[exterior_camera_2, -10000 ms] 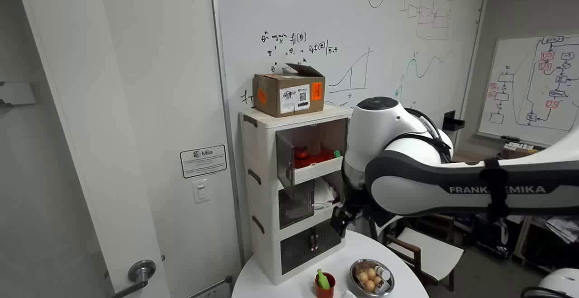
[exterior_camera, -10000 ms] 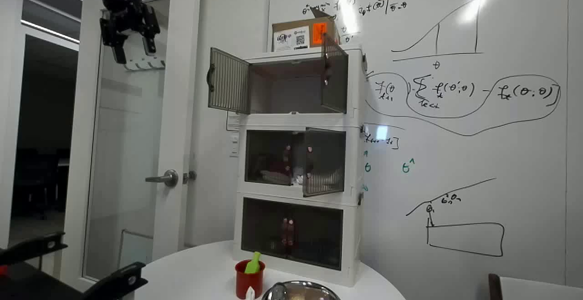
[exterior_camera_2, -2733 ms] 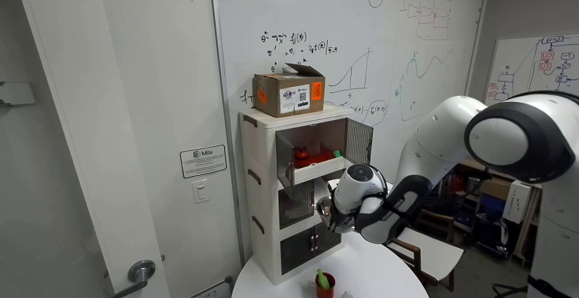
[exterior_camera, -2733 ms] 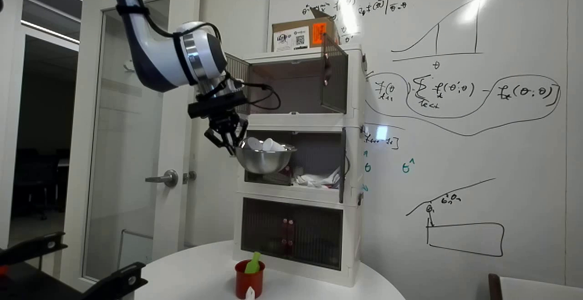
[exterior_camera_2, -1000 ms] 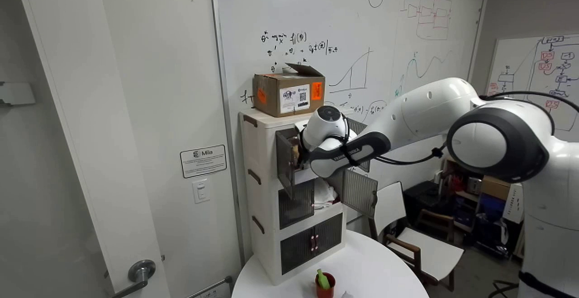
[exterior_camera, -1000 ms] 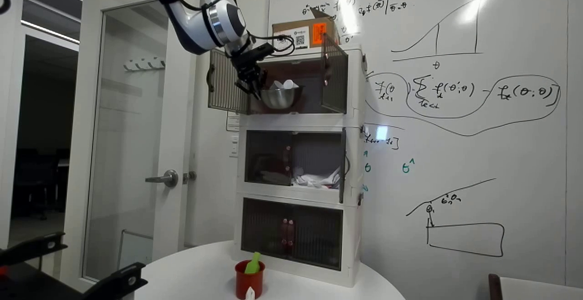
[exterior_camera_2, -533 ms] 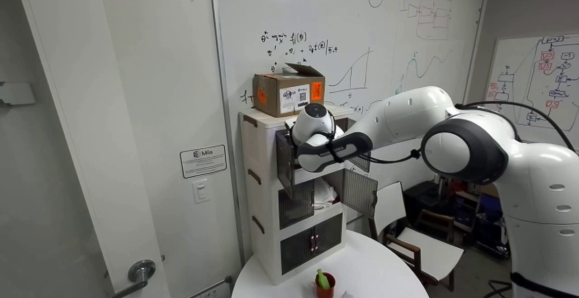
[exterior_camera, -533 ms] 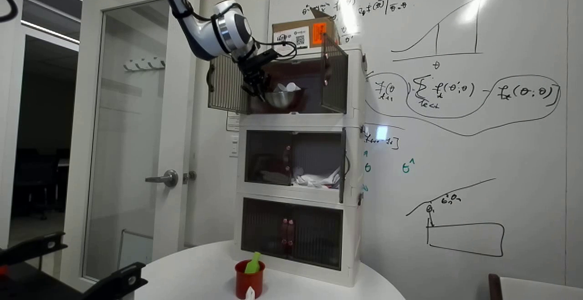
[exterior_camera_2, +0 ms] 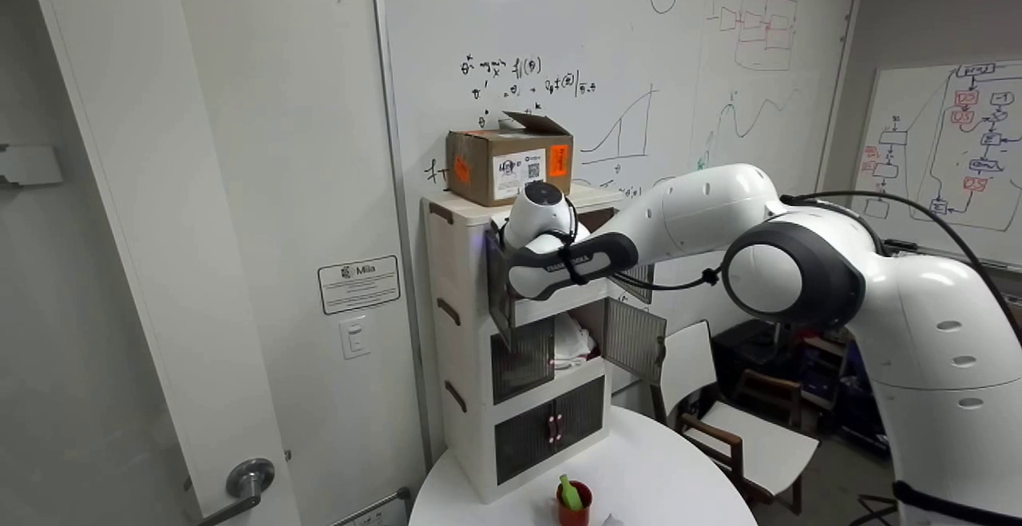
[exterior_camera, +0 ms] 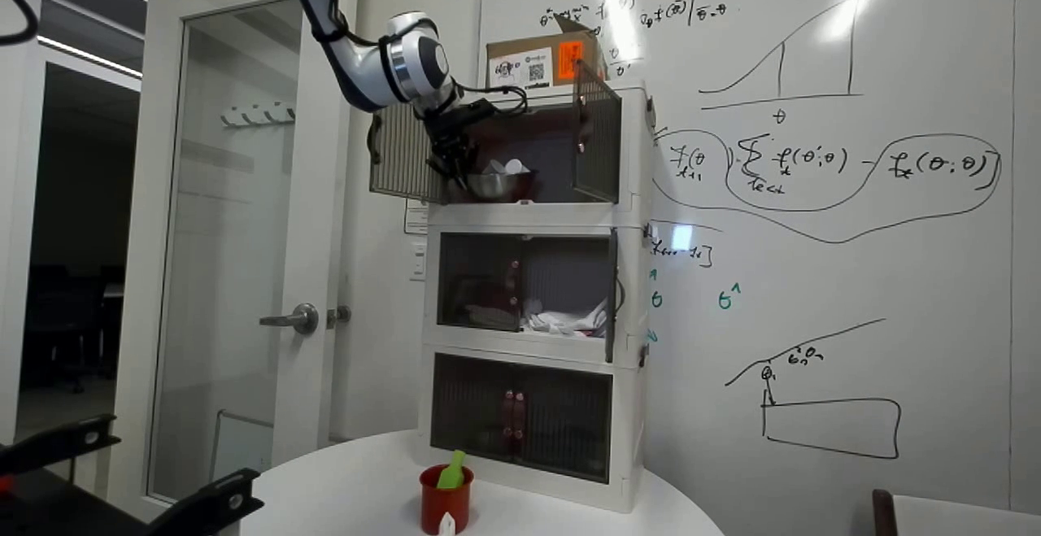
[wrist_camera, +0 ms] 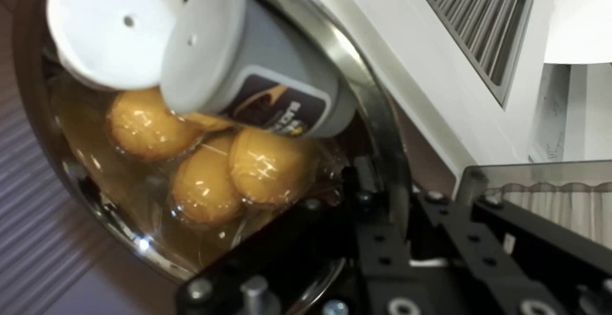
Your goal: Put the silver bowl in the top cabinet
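Observed silver bowl (exterior_camera: 492, 187) inside top cabinet (exterior_camera: 561, 213), between swung-out doors (exterior_camera: 598, 133), in an exterior view; could not tell if resting on cabinet floor. Found hand (wrist_camera: 394, 190) nearly closed in wrist view, clamped on bowl's rim with one finger (wrist_camera: 380, 248) inside, one outside. Saw two lidded containers (wrist_camera: 110, 33) and glossy yellow-brown pieces (wrist_camera: 205, 186) in bowl. Noted red cup (exterior_camera: 445, 507) with green object (exterior_camera: 450, 475) on counter (exterior_camera: 350, 487) below.

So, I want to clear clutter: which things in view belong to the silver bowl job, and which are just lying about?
For the job:
silver bowl
top cabinet, its destination
gripper, at the bowl's rim
two containers and yellowish round items, in the bowl

Just lying about:
red cup with a green item
cardboard box
white cloth, in the middle compartment
chair
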`<state>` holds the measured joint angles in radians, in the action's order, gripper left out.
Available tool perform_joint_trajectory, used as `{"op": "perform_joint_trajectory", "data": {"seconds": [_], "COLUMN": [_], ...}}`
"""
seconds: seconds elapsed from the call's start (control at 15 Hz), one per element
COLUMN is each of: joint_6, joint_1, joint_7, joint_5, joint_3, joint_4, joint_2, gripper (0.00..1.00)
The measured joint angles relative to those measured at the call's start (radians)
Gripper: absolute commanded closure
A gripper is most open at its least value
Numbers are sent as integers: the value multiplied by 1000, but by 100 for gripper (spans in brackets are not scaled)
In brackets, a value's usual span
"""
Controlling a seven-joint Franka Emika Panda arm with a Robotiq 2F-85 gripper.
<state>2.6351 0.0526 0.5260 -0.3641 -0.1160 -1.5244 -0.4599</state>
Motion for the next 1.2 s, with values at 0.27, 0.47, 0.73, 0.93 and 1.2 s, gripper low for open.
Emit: {"op": "perform_joint_trajectory", "data": {"seconds": [0.27,0.47,0.73,0.93,1.2], "joint_6": [-41,-54,-90,-116,-144], "joint_1": [-3,-3,-4,-6,-6], "joint_7": [26,34,52,60,60], "joint_5": [12,21,44,66,72], "joint_3": [-11,-14,-16,-16,-16], "joint_4": [20,27,57,107,157], "joint_2": [-10,-11,-18,-32,-47], "gripper": [99,99,65,65,77]}}
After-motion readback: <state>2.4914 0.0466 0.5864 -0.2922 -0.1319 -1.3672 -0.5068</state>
